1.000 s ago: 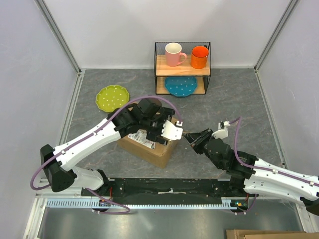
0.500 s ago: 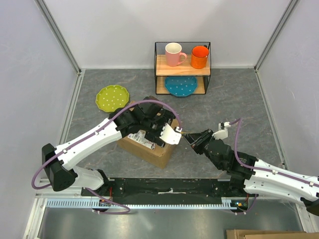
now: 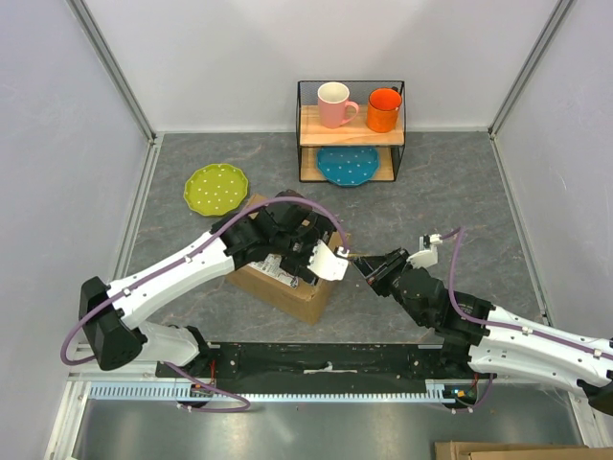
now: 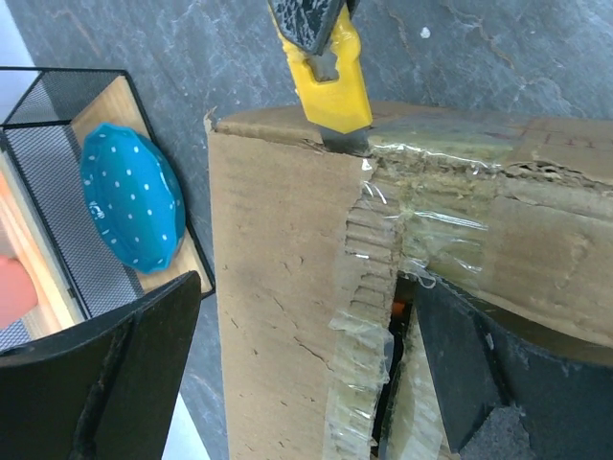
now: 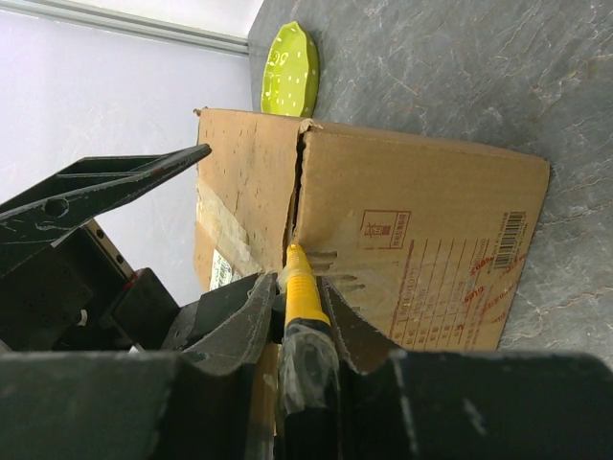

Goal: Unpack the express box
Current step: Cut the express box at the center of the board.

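Right pincer (image 3: 374,271) is clenched on the yellow knife (image 4: 330,72), blade at the taped seam of the express box (image 3: 292,292) on the tabletop (image 3: 431,192). Left pincer (image 3: 321,257), released wide, is over the box's end, likely bracing it for the cut.

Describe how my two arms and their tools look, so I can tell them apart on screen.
They look alike. The left arm and right arm have white shells over black joints, and a purple cable loops along each. The left tool and right tool have black, wedge-shaped fingers. No markings are readable.
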`<state>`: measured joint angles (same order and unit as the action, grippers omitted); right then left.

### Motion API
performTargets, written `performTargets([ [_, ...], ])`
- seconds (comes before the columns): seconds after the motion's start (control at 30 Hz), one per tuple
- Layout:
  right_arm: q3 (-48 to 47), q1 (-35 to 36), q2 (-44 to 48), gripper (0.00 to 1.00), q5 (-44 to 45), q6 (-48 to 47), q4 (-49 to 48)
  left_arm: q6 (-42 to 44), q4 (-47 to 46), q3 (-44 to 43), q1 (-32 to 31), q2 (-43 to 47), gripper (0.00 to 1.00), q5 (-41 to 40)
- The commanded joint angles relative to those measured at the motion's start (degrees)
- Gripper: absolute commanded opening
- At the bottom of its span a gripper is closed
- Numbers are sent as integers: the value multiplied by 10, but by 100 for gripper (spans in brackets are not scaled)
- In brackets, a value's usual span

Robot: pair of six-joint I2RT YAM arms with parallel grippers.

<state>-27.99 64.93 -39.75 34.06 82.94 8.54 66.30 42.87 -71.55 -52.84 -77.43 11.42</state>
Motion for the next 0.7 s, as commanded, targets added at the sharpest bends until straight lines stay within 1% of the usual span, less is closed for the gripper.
performTargets([
  [0.0, 18, 9, -17, 0, -60, -34, 75, -9, -17, 62, -1, -8, 99, -10],
  [0.07, 20, 8, -20, 0, -65, -36, 68, -7, -37, 76, -1, -1, 98, -12],
  [0.17, 20, 9, -27, 0, -71, -38, 57, -7, -63, 90, -2, 2, 85, -23],
  [0.2, 20, 9, -29, 0, -73, -40, 54, -9, -72, 91, -1, 2, 72, -31],
  [0.27, 18, 9, -31, 0, -77, -44, 52, -15, -88, 91, -1, 1, 60, -38],
  [0.3, 18, 9, -31, 0, -78, -44, 52, -20, -89, 88, -1, 3, 52, -40],
  [0.5, 28, 8, -28, 0, -83, -43, 45, -49, -117, 73, -1, 18, 46, -64],
  [0.57, 29, 9, -32, 0, -87, -44, 40, -58, -120, 70, -1, 28, 46, -68],
  [0.67, 29, 9, -38, 0, -92, -44, 37, -78, -155, 83, -2, 46, 45, -93],
])
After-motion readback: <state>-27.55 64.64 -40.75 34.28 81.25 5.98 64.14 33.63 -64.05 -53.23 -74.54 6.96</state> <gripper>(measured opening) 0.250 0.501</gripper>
